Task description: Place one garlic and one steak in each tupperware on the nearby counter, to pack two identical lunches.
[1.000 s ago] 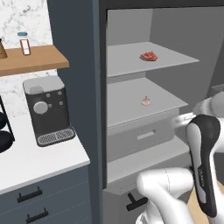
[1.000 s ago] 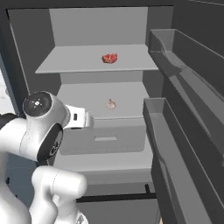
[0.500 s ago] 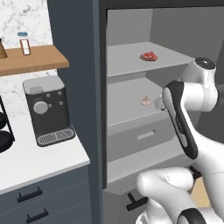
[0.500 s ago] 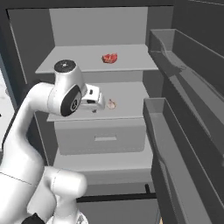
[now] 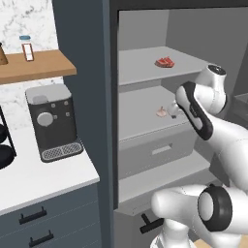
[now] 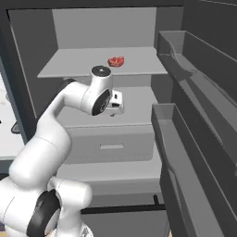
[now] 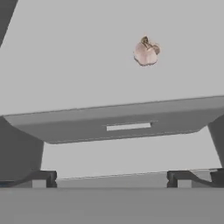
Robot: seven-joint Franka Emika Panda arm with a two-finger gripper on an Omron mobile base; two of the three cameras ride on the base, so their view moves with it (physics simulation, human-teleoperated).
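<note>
Open fridge (image 5: 145, 72) as landmark, grey interior, door swung aside with door bins (image 6: 185, 134) at right of the cavity. Steak (image 5: 164, 62) lying on the fridge's upper shelf (image 6: 83, 65), toward its back right; also seen in right base view (image 6: 116, 61). Garlic (image 7: 146, 51) resting on the middle shelf (image 7: 65, 57), one level below the steak and above the fridge drawer (image 7: 127, 124); visible in left base view too (image 5: 161, 112). Arm reached into the fridge at middle-shelf height, claw (image 5: 173, 109) just beside the garlic, not touching it. Claw (image 7: 111, 177) released: two dark finger tips (image 7: 41, 177) well apart at the bottom of hand view, nothing between them, garlic above and off to the right of centre. Left of the fridge: white table (image 5: 43, 174) over dark drawers, coffee machine (image 5: 51, 121) standing on it, wooden wall shelf (image 5: 34, 65) above carrying a small jar (image 5: 26, 47). Tupperware not visible in any frame.
</note>
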